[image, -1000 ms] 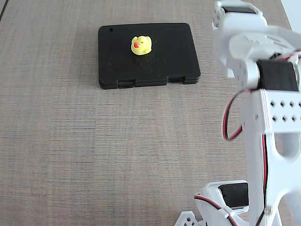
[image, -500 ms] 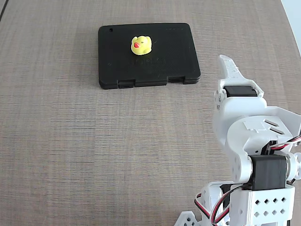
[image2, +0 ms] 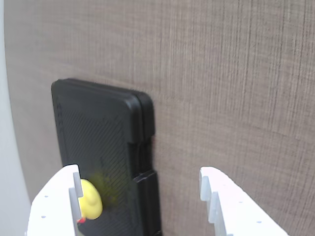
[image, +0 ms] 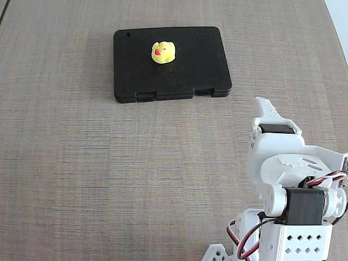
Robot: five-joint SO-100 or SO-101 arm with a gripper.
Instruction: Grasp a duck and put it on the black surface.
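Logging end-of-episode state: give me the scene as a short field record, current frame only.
duck: sits upright on the black case, toward its far half in the fixed view; beak points left
black case: flat on the table, latch edge facing the arm
gripper: open, empty, holding nothing; clear of the case, back near the arm base
duck in wrist view: partly hidden behind the left finger
table: brown woven-look surface, otherwise bare
task state: duck on the black surface, looks done
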